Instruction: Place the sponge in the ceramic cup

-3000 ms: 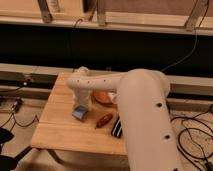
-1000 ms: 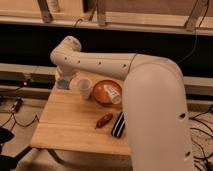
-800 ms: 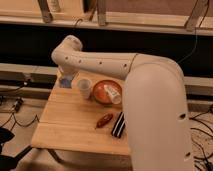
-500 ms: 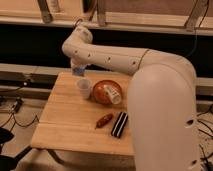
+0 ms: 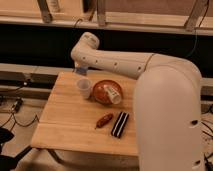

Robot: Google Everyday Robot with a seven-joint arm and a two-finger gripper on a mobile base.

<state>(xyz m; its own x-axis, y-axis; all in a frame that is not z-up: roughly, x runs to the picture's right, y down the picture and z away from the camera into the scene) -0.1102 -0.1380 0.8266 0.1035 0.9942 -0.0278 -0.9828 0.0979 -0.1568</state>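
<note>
My gripper hangs from the white arm's wrist over the far left part of the wooden table. It is shut on the light-blue sponge, which is held in the air. The off-white ceramic cup stands upright on the table just in front of and below the sponge. A small gap shows between the sponge and the cup's rim. The arm hides most of the gripper.
An orange bowl sits right of the cup with a small white cup lying in it. A reddish-brown elongated item and a black-and-white striped block lie nearer the front. My bulky arm covers the table's right side.
The gripper lifted the sponge off the table, carried it to the far left corner, and has now moved right to sit just behind and above the cup.
</note>
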